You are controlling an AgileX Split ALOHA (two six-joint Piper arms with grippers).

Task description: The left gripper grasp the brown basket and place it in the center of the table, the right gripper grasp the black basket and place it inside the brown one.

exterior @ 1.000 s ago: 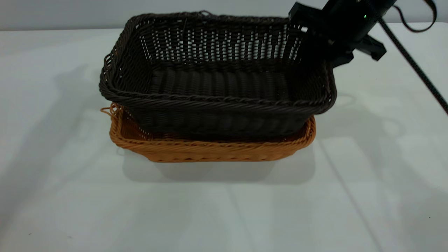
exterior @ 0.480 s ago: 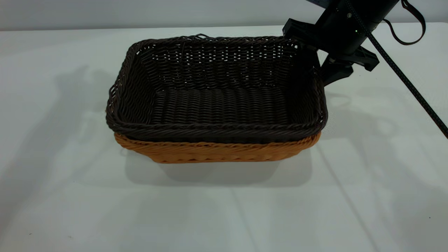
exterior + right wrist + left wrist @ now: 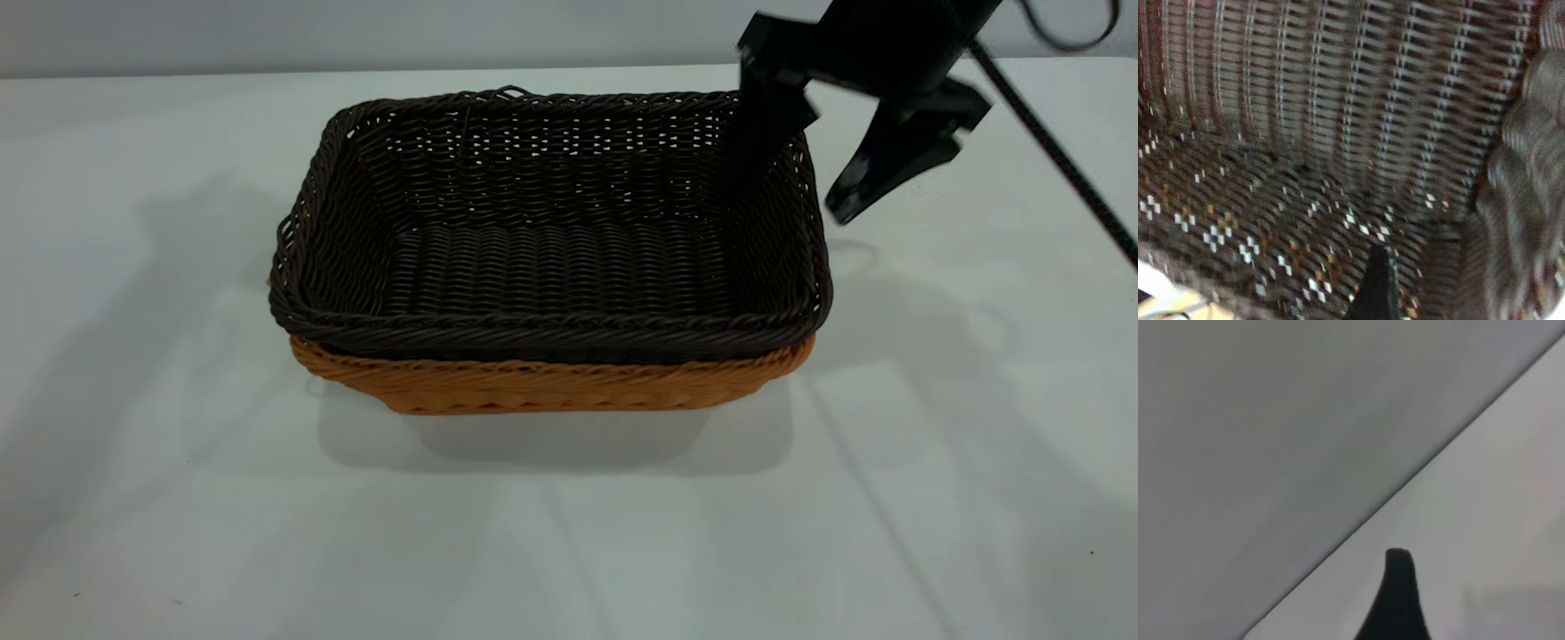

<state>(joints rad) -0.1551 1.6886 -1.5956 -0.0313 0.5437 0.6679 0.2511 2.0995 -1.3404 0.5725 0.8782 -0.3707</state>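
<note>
Change since half a second ago: the right gripper has let go of the black basket's right rim; its jaws, then closed on that rim, are now spread wide and lifted a little toward the upper right of the exterior frame. Both baskets lie where they lay then.
Right gripper: upper right of the exterior frame, jaws apart, astride the far right corner of the black basket; one finger hangs inside the basket by the wall, the other outside over the bench, neither clearly touching the weave.
Black basket: centre of the exterior frame, nested level inside the brown basket, its braided rim sitting just above the brown rim. Very dark brown-black wicker, rectangular, open-weave walls with light showing through the far side, tight-woven floor. The right wrist view shows its inner wall close up, with one dark fingertip at the lower edge.
Brown basket: orange-tan wicker; only its near wall and rim show below the black one.
Bench: white-grey, carrying the stacked baskets around mid-frame.
Left gripper: only one dark fingertip shows, above bare bench; cannot tell how its jaws stand.
</note>
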